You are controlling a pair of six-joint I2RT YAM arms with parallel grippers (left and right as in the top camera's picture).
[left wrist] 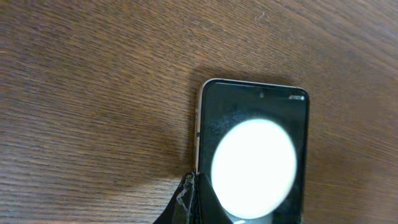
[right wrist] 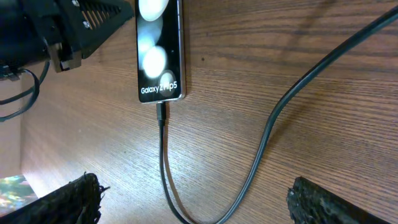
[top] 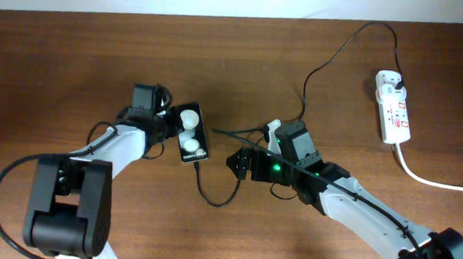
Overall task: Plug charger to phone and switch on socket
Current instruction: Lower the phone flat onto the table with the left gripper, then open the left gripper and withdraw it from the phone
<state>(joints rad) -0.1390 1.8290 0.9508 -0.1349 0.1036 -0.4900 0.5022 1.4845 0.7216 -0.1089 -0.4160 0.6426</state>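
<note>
- At centre-left of the wooden table (top: 73, 53), the phone (top: 192, 133) lies flat, face up.
- Beside it, the left gripper (top: 169, 127) has its fingers (left wrist: 186, 202) fully closed, gripping nothing. The tip sits against the phone's long edge.
- Near the phone's lower end, the right gripper (right wrist: 193, 196) is spread wide and empty, straddling the cable.
- From that end, the charger (right wrist: 163, 155) connector meets the phone. The cable loops away towards the socket (top: 394, 108).
- At far right, the socket lies well apart from both grippers. Switch position cannot be determined.
</note>
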